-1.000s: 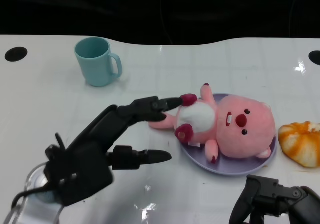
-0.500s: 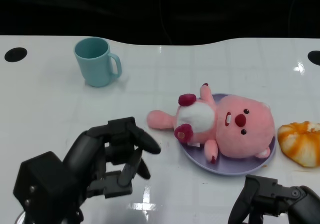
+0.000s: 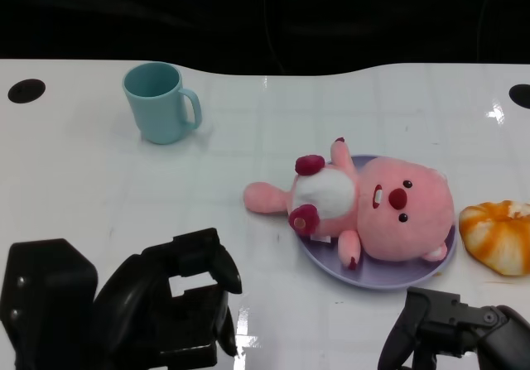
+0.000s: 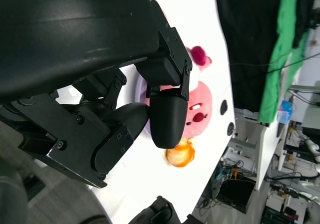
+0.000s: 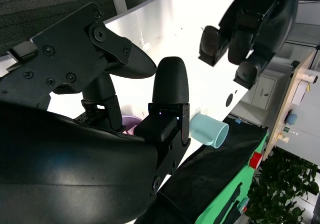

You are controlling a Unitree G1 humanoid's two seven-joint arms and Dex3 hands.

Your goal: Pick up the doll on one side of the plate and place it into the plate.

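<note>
The pink plush doll (image 3: pixel 373 209) lies on its back across the purple plate (image 3: pixel 377 285), its head and body on the plate, its tail hanging over the left rim onto the table. My left hand (image 3: pixel 178 308) sits low at the front left, well clear of the doll, fingers curled in and holding nothing. Curled and empty too, my right hand (image 3: pixel 451 333) stays at the front right, just in front of the plate. In the left wrist view the doll (image 4: pixel 197 111) shows past my curled fingers (image 4: pixel 167 116).
A light blue mug (image 3: pixel 159 101) stands at the back left, also seen as the mug (image 5: pixel 207 130) in the right wrist view. An orange bun (image 3: pixel 498 236) lies right of the plate. Round black holes (image 3: pixel 25 88) mark the table's far corners.
My left hand has moved away from the doll, drawn back toward me and curled its fingers in. The doll has stayed on the plate. The right hand has not moved.
</note>
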